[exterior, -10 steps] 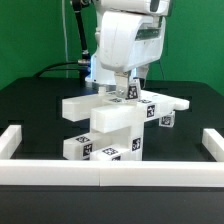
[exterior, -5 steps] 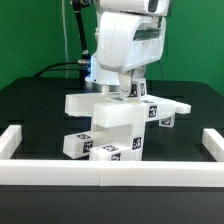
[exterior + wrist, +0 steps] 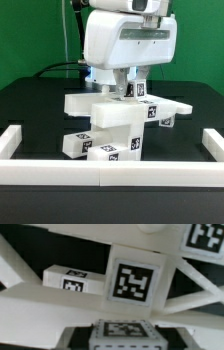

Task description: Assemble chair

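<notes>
The half-built chair (image 3: 112,122) stands in the middle of the bench (image 3: 30,100). The jaws pinch a small tagged piece (image 3: 138,89) at its top. If they push crooked or it slips, the stack could tip over.

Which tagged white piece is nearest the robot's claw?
The small upright piece on top of the wide slab, right at the gripper; other tagged pieces sit lower.

- A plain green backdrop (image 3: 30,40) is seen across the upper part of the frame.
- A black tabletop (image 3: 40,110) is spread below it.
- A low white border rail (image 3: 60,172) is laid along the lower frame, turned back at both ends.
</notes>
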### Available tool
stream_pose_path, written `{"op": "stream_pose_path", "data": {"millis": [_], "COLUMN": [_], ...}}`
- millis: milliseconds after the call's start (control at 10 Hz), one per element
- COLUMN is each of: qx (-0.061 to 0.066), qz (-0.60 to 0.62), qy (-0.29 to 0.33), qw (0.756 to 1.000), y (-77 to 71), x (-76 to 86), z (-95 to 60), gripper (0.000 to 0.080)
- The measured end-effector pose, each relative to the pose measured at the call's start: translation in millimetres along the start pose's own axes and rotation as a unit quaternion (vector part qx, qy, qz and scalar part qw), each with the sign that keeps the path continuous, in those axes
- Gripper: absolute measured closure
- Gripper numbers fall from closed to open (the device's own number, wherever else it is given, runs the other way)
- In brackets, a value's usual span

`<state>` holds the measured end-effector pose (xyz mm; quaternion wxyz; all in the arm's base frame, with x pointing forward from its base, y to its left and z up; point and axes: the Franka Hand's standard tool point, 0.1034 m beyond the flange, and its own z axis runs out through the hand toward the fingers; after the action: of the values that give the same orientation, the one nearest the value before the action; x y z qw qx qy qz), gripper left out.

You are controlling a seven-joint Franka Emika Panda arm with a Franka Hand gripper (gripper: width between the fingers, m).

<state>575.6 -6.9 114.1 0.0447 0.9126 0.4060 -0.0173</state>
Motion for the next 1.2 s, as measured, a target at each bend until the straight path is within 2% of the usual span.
{"op": "stream_pose_path", "data": {"millis": [200, 600, 1200], "qx": [0.001, 0.003, 0.007], "qz": [0.088, 0.248, 0.444], "qy": [0.0, -0.007, -0.006], "qw": [0.996, 0.969, 0.896], "y": [-0.3, 2.7, 5.1], "x": [-0.5, -6.3, -8.1], "z": [0.4, 1.6, 2.0], "gripper": [0.0514, 0.0514, 0.0514]}}
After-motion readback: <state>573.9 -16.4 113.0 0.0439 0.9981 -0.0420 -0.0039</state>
